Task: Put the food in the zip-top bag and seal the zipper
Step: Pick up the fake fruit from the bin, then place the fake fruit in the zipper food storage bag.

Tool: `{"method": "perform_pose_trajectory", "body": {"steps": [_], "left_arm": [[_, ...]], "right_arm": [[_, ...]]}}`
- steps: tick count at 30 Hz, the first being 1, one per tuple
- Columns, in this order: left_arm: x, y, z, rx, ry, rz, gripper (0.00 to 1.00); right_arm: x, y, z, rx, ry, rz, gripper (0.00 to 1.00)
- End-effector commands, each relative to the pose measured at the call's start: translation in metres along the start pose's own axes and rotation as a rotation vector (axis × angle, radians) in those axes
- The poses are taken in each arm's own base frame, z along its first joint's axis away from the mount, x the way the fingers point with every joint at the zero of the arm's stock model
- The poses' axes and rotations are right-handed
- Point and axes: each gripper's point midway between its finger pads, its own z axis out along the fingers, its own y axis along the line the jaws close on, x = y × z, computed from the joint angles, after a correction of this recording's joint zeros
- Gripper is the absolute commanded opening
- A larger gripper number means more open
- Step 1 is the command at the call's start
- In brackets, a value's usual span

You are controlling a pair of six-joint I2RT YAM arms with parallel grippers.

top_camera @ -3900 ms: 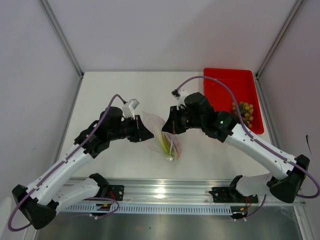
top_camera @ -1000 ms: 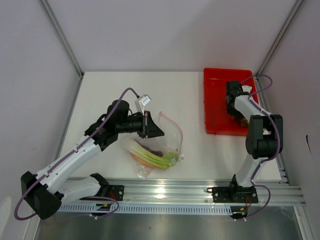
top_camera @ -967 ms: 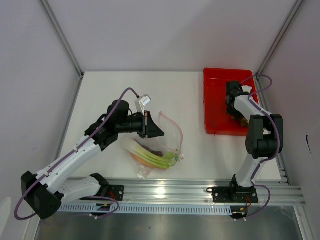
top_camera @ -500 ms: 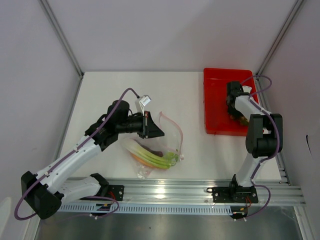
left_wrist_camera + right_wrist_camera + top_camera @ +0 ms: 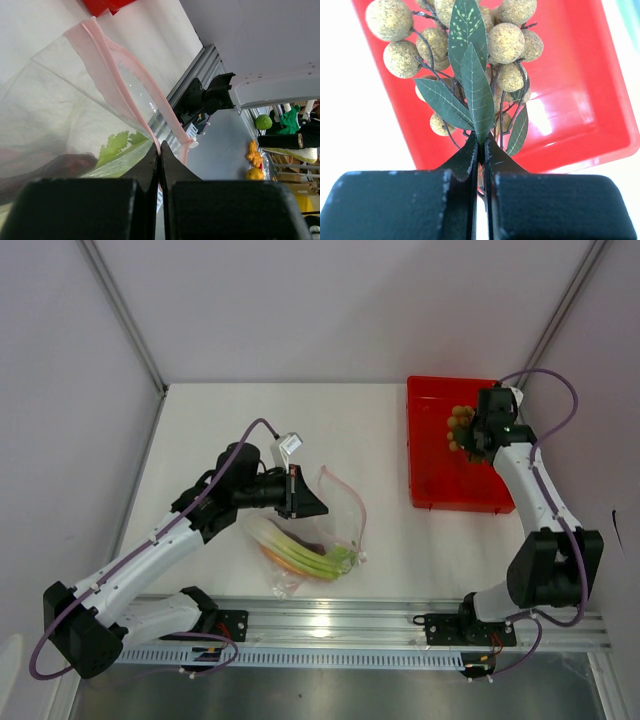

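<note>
The clear zip-top bag (image 5: 330, 530) lies mid-table with the white-and-green stalk (image 5: 305, 558) and the orange-skinned wedge (image 5: 268, 554) inside. My left gripper (image 5: 318, 502) is shut on the bag's pink zipper (image 5: 125, 75) edge, holding the mouth up and open. The white slider (image 5: 192, 144) sits at the strip's far end. In the left wrist view the stalk's green leaf (image 5: 117, 145) and the dark-red wedge (image 5: 60, 165) show through the plastic. My right gripper (image 5: 481, 145) is shut on the stem and leaves of the longans (image 5: 505, 42), which hang above the red tray (image 5: 440, 480).
The red tray stands at the back right, near the right wall's frame post (image 5: 560, 320). An aluminium rail (image 5: 330, 625) runs along the near edge. White table (image 5: 220, 410) spreads between the bag and the tray.
My right gripper has shut on the longans and lifted them off the tray floor, and its arm has swung back and to the right. The left arm and the bag have stayed put.
</note>
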Motion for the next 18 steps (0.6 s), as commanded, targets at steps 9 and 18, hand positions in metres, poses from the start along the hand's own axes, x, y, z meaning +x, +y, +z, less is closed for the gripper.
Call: {"method": "perform_pose_trajectory", "body": {"steps": [9,18], "left_arm": [[-0.008,0.002,-0.003,-0.043,-0.033,0.011,0.01],[-0.010,0.006,-0.004,-0.067,-0.045,0.002,0.00]], "right_arm": [[0.039,0.104,-0.172,-0.695,0.063,-0.087,0.00],[0.075,0.143,-0.302,-1.131,0.138,-0.074,0.00]]}}
